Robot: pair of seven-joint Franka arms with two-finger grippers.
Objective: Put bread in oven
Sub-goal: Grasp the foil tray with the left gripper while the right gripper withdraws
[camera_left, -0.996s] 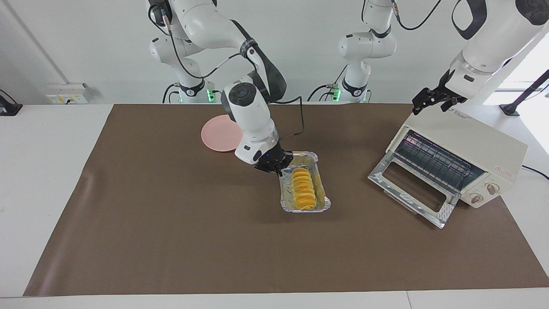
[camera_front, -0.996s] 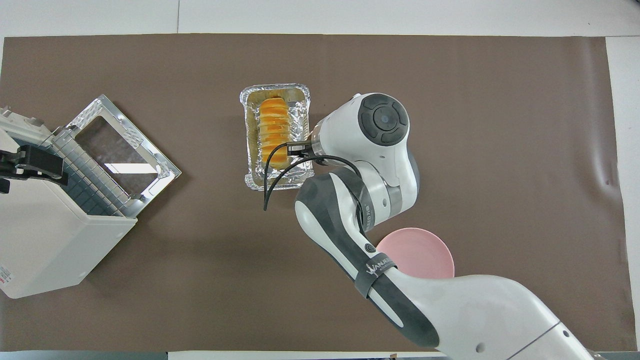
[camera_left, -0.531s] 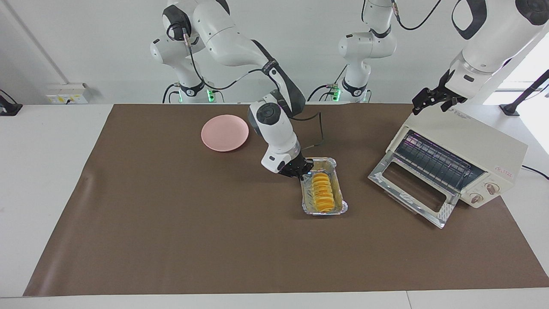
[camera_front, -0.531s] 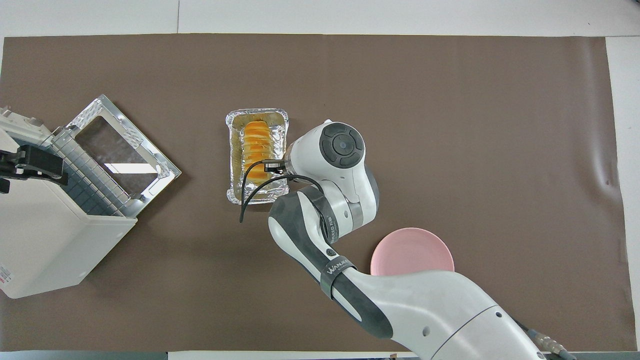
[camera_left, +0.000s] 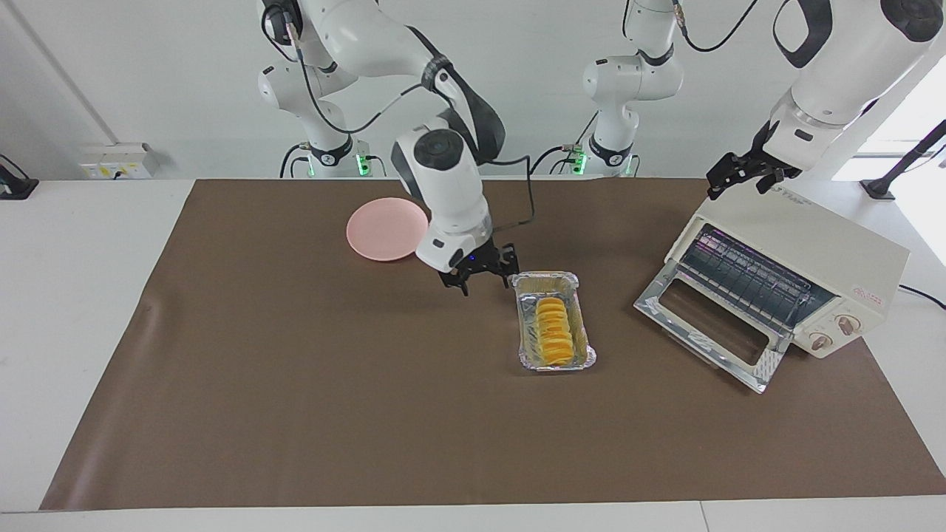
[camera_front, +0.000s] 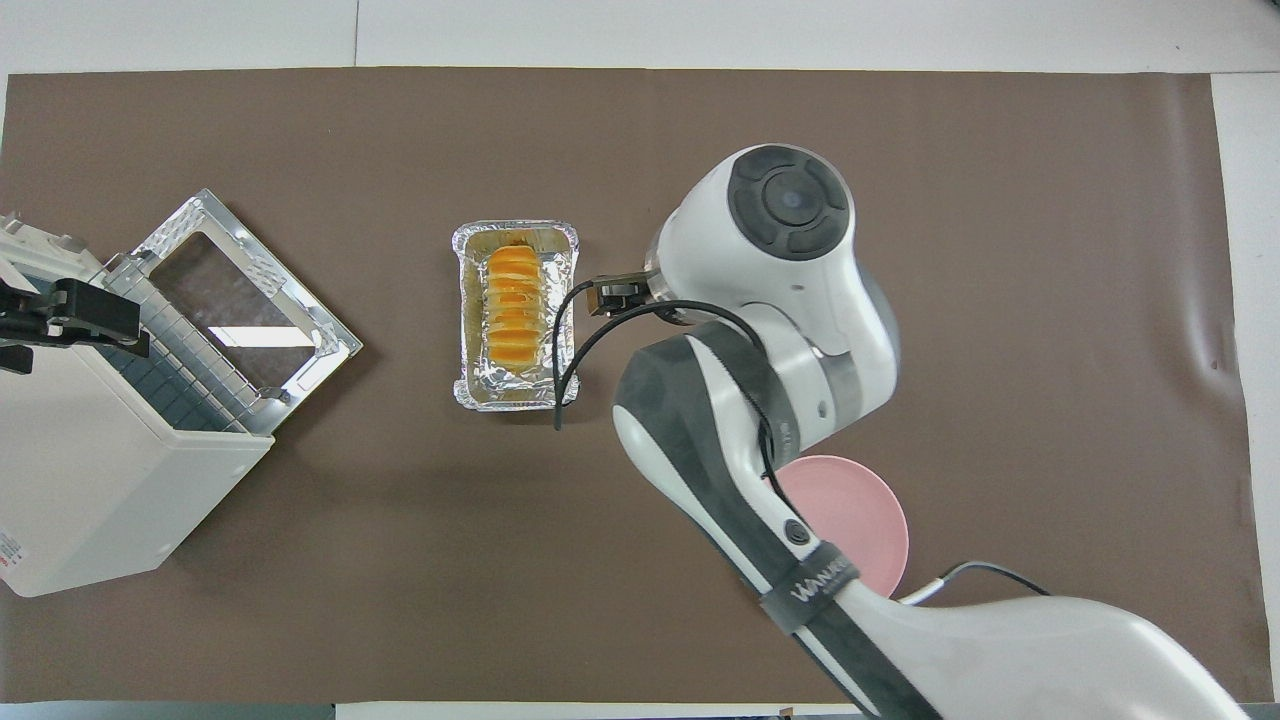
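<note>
pink plate (camera_left: 387, 229): on the brown mat (camera_left: 295, 384), close beside the right gripper toward the right arm's end of the table; bare, and to my eye no part of this job.

right gripper (camera_left: 480, 275): raised a little above the mat just beside the foil tray, at the middle of the tray's long side; fingers spread wide with nothing between them, clear of the tray rim.

foil tray (camera_left: 585, 353): flat on the mat, next to the right gripper toward the left arm's end of the table, lengthwise away from the robots; it serves as a carrier, so the loaf can be moved by its rim without being squeezed.

bread (camera_left: 554, 331): lying along the middle of the foil tray, ridges crosswise, not touched by either gripper; well apart from the oven and not yet inside it.

oven (camera_left: 828, 273): at the left arm's end of the table, turned at an angle so its front faces the middle of the mat; glass door (camera_left: 709, 325) dropped flat and wire rack (camera_left: 746, 277) exposed, so the way in looks open for the tray.

left gripper (camera_left: 743, 174): hanging over the oven near its open front, fingers apart and empty; this arm waits.

step in hand: judged from the layout, the tray sits roughly level with the oven's mouth, and the next move calls for a fresh hold on tray or loaf to carry it onto the rack.

risk: the thin foil rim may buckle under a pinch and tip the loaf.
</note>
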